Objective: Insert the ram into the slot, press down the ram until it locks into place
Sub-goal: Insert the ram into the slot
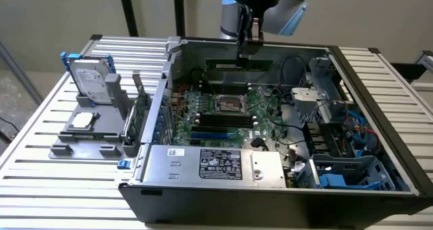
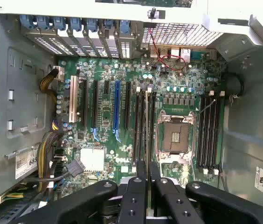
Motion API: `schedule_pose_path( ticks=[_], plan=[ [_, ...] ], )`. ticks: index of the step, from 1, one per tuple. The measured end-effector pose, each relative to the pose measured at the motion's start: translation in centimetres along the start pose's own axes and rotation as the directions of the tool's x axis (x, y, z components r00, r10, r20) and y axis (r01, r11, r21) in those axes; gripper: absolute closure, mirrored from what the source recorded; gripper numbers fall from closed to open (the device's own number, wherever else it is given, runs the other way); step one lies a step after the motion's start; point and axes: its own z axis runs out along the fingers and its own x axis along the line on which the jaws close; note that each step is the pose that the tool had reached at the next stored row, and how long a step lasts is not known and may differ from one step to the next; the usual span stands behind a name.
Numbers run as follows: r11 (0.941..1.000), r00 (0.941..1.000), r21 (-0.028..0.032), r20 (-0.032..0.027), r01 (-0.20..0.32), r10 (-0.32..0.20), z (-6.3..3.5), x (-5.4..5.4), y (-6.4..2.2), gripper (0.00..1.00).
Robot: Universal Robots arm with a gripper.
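My gripper [image 2: 148, 173] has its fingers closed on the ram [image 1: 238, 64], pinching it about mid-length. The stick hangs edge-down, clear of the board. In the wrist view its thin edge runs straight out from the fingertips, parallel to the black sockets beneath. I take the slot [image 2: 135, 126] to be one of that bank beside the CPU socket [image 2: 174, 135], though I can't tell which one. In the exterior view the ram sits at twelve o'clock of the CPU socket, long axis running nine to three, not yet seated.
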Motion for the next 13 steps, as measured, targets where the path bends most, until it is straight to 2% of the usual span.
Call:
schedule_pose_path(
  ticks=[11, 13],
  plan=[
    [1.0, 1.0, 0.0, 0.0, -0.003, 0.003, 0.04, 0.0, 0.0, 0.87],
    [0.9993, 0.9993, 0.0006, 0.0013, -0.036, 0.036, 0.25, 0.01, -0.01, 0.87]
  ],
)
